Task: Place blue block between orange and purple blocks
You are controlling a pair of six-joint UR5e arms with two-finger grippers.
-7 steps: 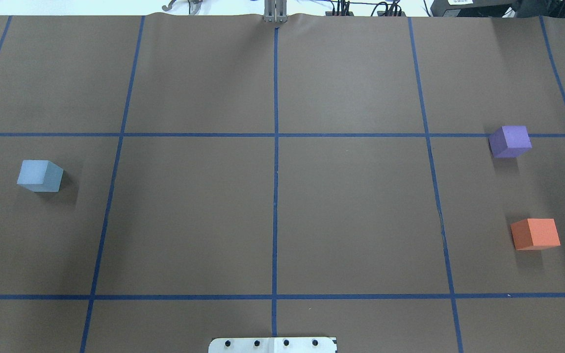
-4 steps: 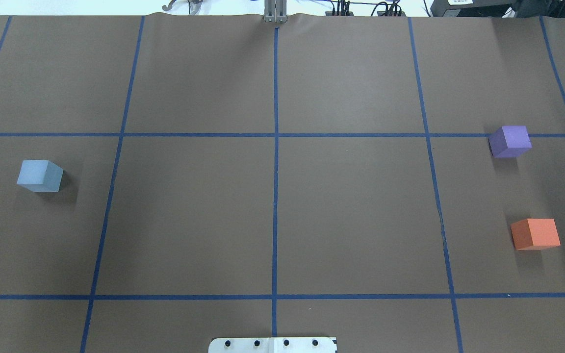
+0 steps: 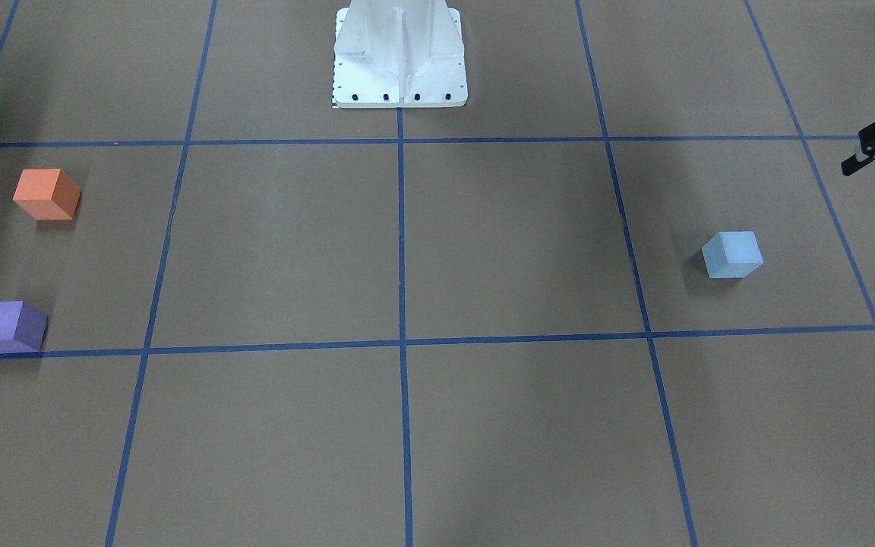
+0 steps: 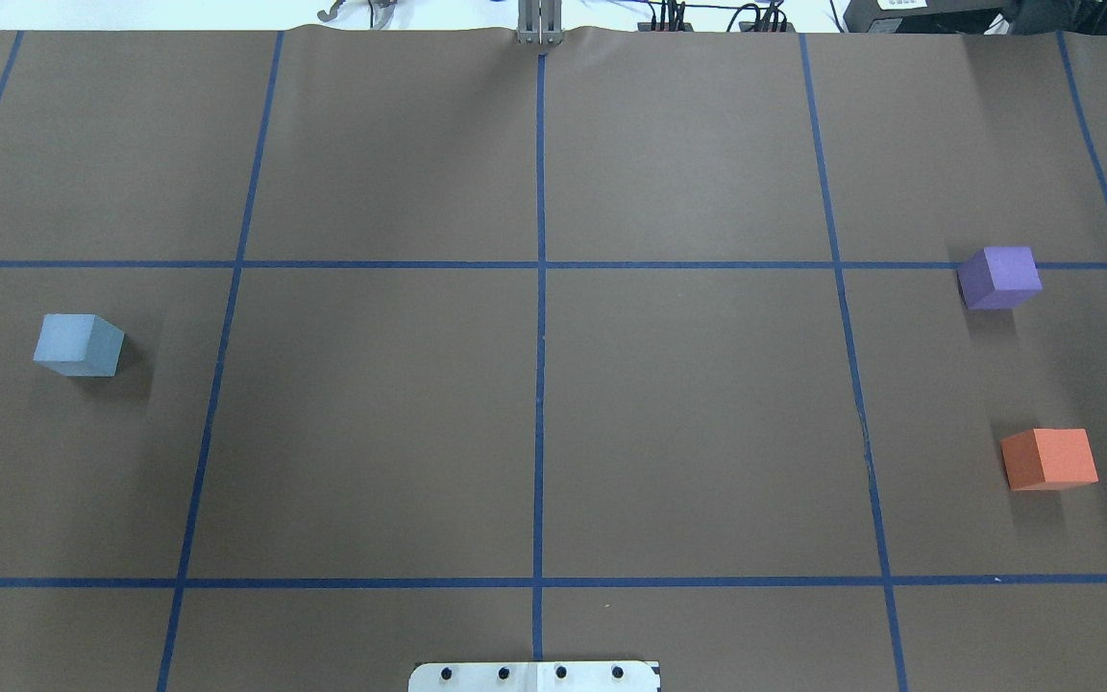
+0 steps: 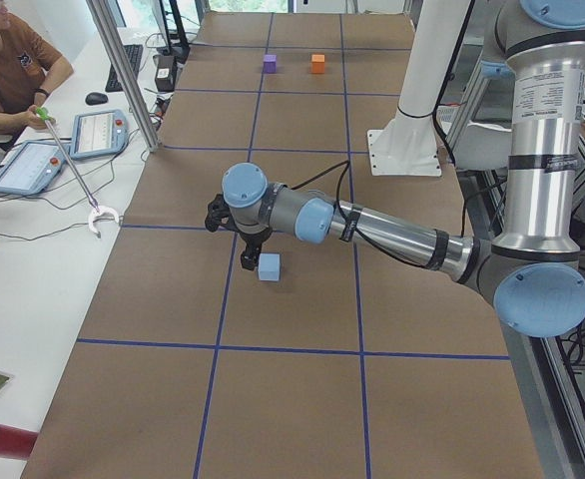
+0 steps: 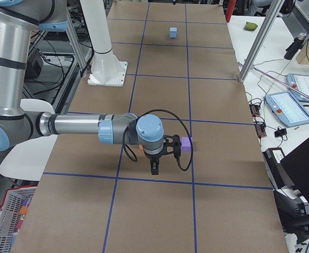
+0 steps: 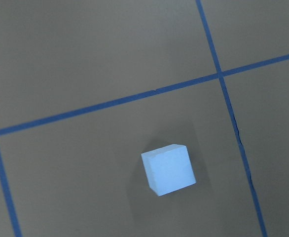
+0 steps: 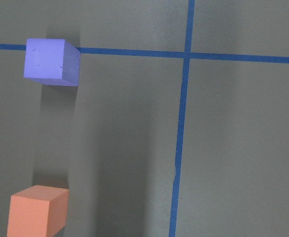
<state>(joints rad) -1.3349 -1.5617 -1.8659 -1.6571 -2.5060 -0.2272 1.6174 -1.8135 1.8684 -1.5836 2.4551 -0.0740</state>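
Hangs near blue block [image 3: 732, 254] with left gripper [image 3: 874, 178] spread wide; holds right gripper [image 6: 167, 158] by purple block [image 4: 998, 277] and orange block [image 4: 1048, 458], also spread wide.

Bright, even light falls from above, with no glare on the brown table cover [image 4: 688, 404]. In the overhead view the blue block [image 4: 78, 344] casts a soft shadow toward 4 o'clock, and the purple block [image 4: 998, 277] and orange block [image 4: 1048, 458] cast theirs toward 6. The strip at 12 o'clock is blown out white. Both wrist views are slightly soft.
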